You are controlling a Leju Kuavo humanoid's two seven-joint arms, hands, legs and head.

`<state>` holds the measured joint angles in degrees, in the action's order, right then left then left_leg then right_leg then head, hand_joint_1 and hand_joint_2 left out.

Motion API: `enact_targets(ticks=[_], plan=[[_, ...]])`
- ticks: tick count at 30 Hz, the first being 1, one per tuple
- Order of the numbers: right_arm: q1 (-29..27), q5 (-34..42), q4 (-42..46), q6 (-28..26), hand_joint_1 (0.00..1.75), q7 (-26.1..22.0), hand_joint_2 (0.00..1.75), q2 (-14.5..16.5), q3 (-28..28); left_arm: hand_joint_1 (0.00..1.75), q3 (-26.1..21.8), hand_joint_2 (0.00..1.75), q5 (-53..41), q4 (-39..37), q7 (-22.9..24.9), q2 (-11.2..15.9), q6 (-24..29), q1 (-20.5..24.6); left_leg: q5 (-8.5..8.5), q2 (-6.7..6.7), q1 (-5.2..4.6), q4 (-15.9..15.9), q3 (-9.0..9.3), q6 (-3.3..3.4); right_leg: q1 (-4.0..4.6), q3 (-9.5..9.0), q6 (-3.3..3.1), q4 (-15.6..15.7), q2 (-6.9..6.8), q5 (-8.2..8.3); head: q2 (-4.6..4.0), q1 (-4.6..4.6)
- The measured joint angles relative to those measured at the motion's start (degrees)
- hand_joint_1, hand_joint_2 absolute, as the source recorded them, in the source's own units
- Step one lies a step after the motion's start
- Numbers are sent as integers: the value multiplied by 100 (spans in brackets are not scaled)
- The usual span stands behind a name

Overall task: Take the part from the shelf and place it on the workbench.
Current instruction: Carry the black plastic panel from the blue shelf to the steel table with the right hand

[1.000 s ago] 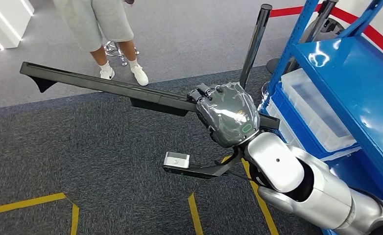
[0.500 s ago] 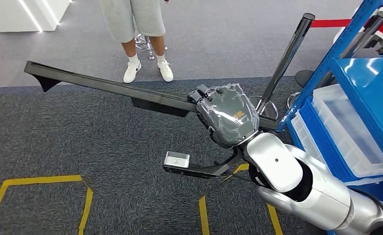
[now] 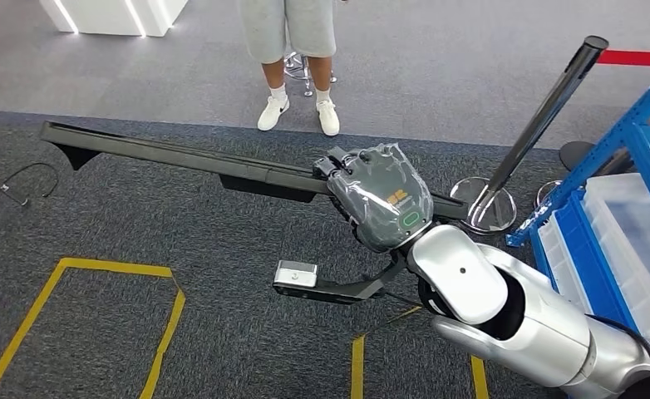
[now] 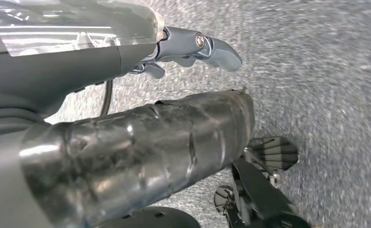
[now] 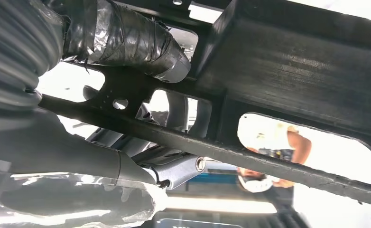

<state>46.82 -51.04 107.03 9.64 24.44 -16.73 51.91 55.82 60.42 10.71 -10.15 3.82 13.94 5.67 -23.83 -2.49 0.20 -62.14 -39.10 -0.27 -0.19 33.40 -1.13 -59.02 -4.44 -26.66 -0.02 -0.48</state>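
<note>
The part is a long black bar with cut-outs, held level above the dark carpet and reaching far to the left. My right hand grips it near its right end, fingers wrapped over the top. In the right wrist view the taped thumb lies against the part's black frame. In the left wrist view my left hand hangs over the carpet, holding nothing, with its fingers stretched away from the thumb.
The blue shelf with clear bins stands at the right edge. A black barrier post leans from a round base beside it. A person's legs stand ahead. Yellow floor tape marks the carpet; a cable lies at the left.
The whole view has swung left: the shelf has slid toward the right edge and more carpet shows on the left. My right hand still grips the part the same way.
</note>
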Motion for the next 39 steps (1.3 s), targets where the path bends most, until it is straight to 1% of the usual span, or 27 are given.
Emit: enact_targets(ticks=[2,4,5,6,8,9,10,11,12,13,15,17,19,21,23,25,26,27,28,30,31,32,34,35,36,38,39], plan=[[1,1,-6,-6,175,0,175,1,4,0,0,0,16,0,92,7,93,8,37,-144,-89,359,174,87,27,-4,23,10,-120,-13,0,3],[0,2,-15,-8,175,-1,175,3,16,0,0,0,22,-1,162,11,149,1,60,-34,-86,430,186,139,42,-15,60,29,-228,-31,1,4],[1,2,-20,-8,175,-1,175,5,22,0,0,0,25,-1,182,11,160,-5,82,29,-68,479,206,161,36,-15,82,3,-171,-74,1,6],[3,2,-24,-9,175,-1,175,5,26,0,0,0,27,-1,193,10,162,-9,104,84,-45,526,230,186,26,33,99,-120,-34,-168,1,8],[1,2,-34,-13,175,0,175,5,33,0,0,0,31,-1,202,6,162,-2,134,199,-15,575,253,218,1,309,121,-717,325,-475,0,12],[-7,2,-41,-14,175,0,175,5,39,0,0,0,32,0,204,5,162,5,138,266,-7,574,247,227,-10,509,133,-1111,420,-623,0,12],[-19,2,-51,-14,175,-1,175,5,49,0,0,0,32,0,210,5,159,11,138,342,-1,566,241,228,-23,676,154,-1418,454,-696,0,12],[-30,4,-63,-13,175,-2,175,5,61,0,0,0,33,0,223,4,149,14,135,424,8,551,239,222,-44,767,178,-1552,464,-667,0,10],[-36,7,-73,-12,175,-7,175,5,73,0,0,0,38,0,246,4,134,14,125,506,24,527,238,208,-74,742,208,-1448,468,-525,0,10],[-35,11,-80,-12,175,-15,175,5,81,0,0,0,47,0,274,4,118,13,107,587,47,490,234,181,-113,623,247,-1157,497,-312,0,11],[-21,21,-90,-14,175,-36,175,6,92,0,0,0,63,-3,326,17,95,16,55,740,85,365,175,98,-204,326,328,-491,717,-23,0,13],[-13,31,-103,-20,175,-50,175,16,107,0,0,0,66,-6,372,35,97,20,47,877,101,271,75,18,-228,216,339,-249,870,-8,0,6],[-2,46,-123,-23,175,-56,175,38,130,0,0,0,72,-6,436,38,95,-7,70,964,120,257,13,-36,-201,216,267,-258,771,-12,0,-4],[24,60,-144,-22,175,-59,175,75,153,0,0,0,74,-5,481,27,91,-33,-29,746,108,100,-73,-78,-193,201,182,-238,648,9,0,-36],[54,68,-153,-22,175,-63,175,109,174,0,0,0,43,-6,481,20,101,-15,-337,407,84,-482,-335,-106,-164,194,129,-219,517,24,0,-81],[69,76,-162,-19,175,-67,175,118,207,0,0,0,9,-5,478,19,108,2,-615,291,82,-1174,-646,-98,-115,196,106,-217,366,20,0,-103],[70,79,-168,-16,175,-67,175,120,222,0,0,0,3,-5,482,18,108,1,-630,281,72,-1306,-696,-72,-90,193,96,-217,290,14,0,-108],[71,81,-174,-15,175,-68,175,124,233,0,0,0,-2,-5,487,17,107,-4,-544,275,52,-1212,-629,-28,-66,189,86,-216,217,7,0,-109],[78,81,-178,-14,175,-68,175,130,239,0,0,0,-3,-5,492,16,105,-8,-381,247,13,-893,-443,33,-48,182,77,-214,148,1,0,-108],[103,81,-180,-14,175,-68,175,146,240,0,0,0,-6,-7,500,24,105,-7,-133,45,-116,-98,0,181,-23,163,66,-199,24,-10,0,-106],[114,81,-184,-14,175,-68,175,150,242,0,0,0,-9,-7,503,31,104,-2,-80,-33,-175,161,142,235,-19,155,69,-185,-32,-11,0,-107],[120,83,-190,-14,175,-68,175,156,248,0,0,0,-13,-7,505,39,104,2,-76,-71,-216,281,197,274,-17,146,76,-165,-90,-10,0,-106],[124,89,-203,-11,175,-73,175,174,267,0,0,0,-17,-7,509,54,103,-3,-22,35,-222,387,240,314,-10,109,108,-107,-182,-7,1,-108],[128,93,-211,-10,175,-79,175,186,277,0,0,0,-17,-7,510,55,101,-13,18,86,-204,472,288,320,-14,91,126,-104,-133,-26,1,-102],[142,97,-217,-12,175,-90,175,194,282,0,1,0,-17,-7,513,56,97,-21,58,130,-177,559,344,326,-17,109,142,-186,-7,-99,1,-102],[170,102,-232,-18,175,-113,175,198,296,0,2,0,-20,-7,528,48,79,-16,108,224,-134,661,411,325,-34,324,167,-695,316,-384,0,-97],[177,104,-240,-22,175,-120,175,198,307,0,2,0,-23,-7,538,46,69,-4,112,287,-123,662,410,333,-37,500,180,-1062,406,-545,0,-100]])
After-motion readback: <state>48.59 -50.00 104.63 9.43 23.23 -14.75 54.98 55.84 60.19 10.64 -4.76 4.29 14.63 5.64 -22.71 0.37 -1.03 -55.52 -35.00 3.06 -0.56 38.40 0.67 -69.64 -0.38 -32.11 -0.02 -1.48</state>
